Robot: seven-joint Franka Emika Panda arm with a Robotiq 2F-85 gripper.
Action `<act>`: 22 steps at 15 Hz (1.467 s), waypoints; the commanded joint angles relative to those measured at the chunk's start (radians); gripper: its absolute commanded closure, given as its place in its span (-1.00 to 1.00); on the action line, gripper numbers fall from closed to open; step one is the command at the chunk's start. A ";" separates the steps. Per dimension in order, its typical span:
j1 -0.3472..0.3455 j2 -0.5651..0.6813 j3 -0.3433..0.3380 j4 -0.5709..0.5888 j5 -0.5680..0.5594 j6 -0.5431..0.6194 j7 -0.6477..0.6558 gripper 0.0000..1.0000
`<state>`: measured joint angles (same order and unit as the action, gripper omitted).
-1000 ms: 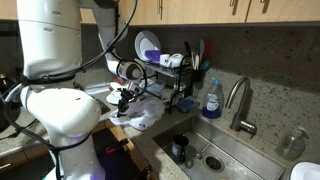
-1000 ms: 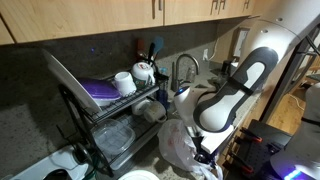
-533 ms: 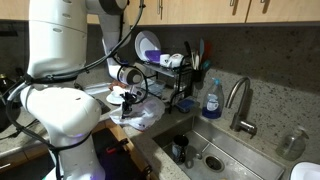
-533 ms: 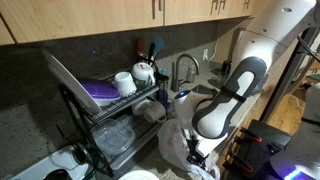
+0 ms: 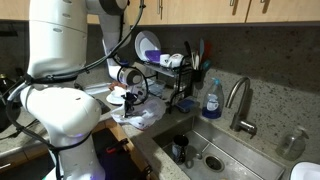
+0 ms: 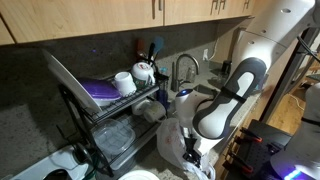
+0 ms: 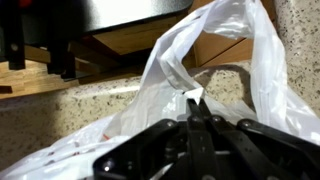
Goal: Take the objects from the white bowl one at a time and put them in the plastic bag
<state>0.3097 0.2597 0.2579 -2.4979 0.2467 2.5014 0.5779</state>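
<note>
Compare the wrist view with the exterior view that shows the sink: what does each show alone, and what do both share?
Only the wrist view shows up close how the gripper stands: shut, its tips at a fold of the white plastic bag. Only the exterior view shows the sink, the faucet, the blue soap bottle and the dish rack. Both show the gripper and the bag.

Glossy white, rounded arm (image 5: 55, 105) with dark joint bands and black cables (image 5: 112, 45); fingers (image 7: 206, 134) seemingly matte black.
</note>
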 commanded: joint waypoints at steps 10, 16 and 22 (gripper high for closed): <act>0.005 -0.008 -0.046 -0.017 -0.057 0.079 -0.019 0.98; 0.002 0.045 -0.053 0.021 -0.043 0.129 -0.020 0.99; 0.014 0.083 -0.057 0.013 -0.035 0.197 -0.008 0.34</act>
<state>0.3094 0.3340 0.2106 -2.4844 0.2026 2.6740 0.5698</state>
